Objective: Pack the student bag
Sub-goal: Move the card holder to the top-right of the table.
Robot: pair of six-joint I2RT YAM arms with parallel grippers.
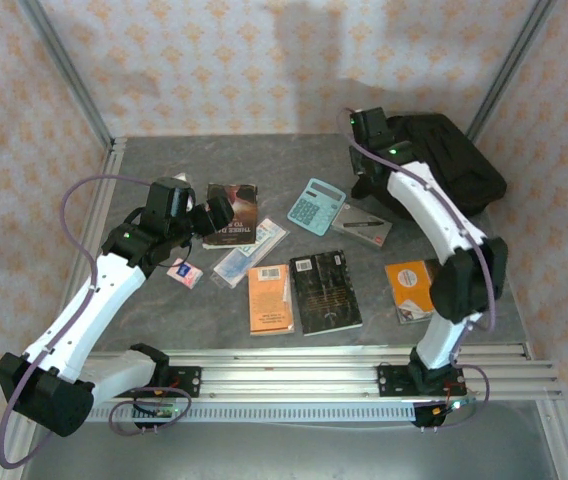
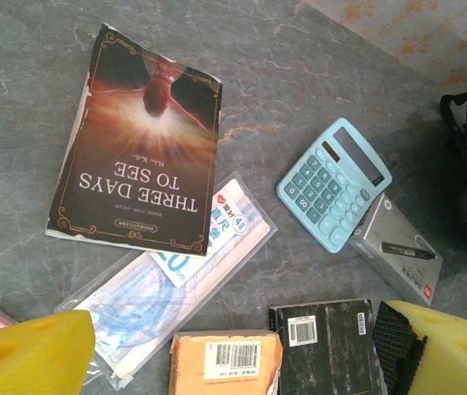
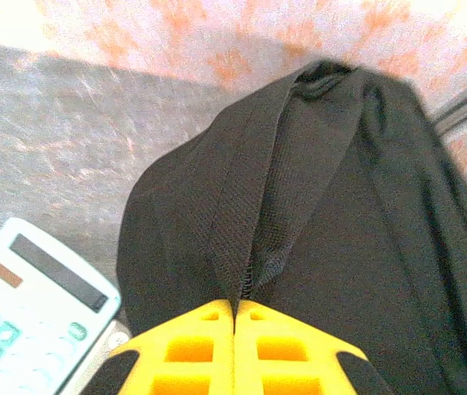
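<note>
Hovering over the grey table (image 1: 164, 160) left of the calculator (image 1: 316, 206), the left gripper (image 1: 212, 214) keeps its yellow fingers (image 2: 28, 354) spread wide apart and grips nothing. Furthest left of the calculator lies a small pink-and-blue packet (image 1: 184, 272). Nearer to it, a dark book titled "Three Days to See" (image 2: 139, 148) lies flat, one corner overlapping a clear plastic sleeve (image 2: 176, 280) with blue-printed contents. On the near side of the calculator, an orange book (image 1: 271, 298) and a black book (image 1: 324, 290) lie side by side. A grey pen box (image 2: 398, 255) lies just beside the calculator's right edge. Further right and nearer the arm bases lies a second orange book (image 1: 411, 288). The student bag (image 1: 444, 160) slumps in the far right corner, right of the calculator. There the right gripper (image 3: 235, 317) has its fingers pressed together, pinching a raised ridge of the bag's black fabric.
</note>
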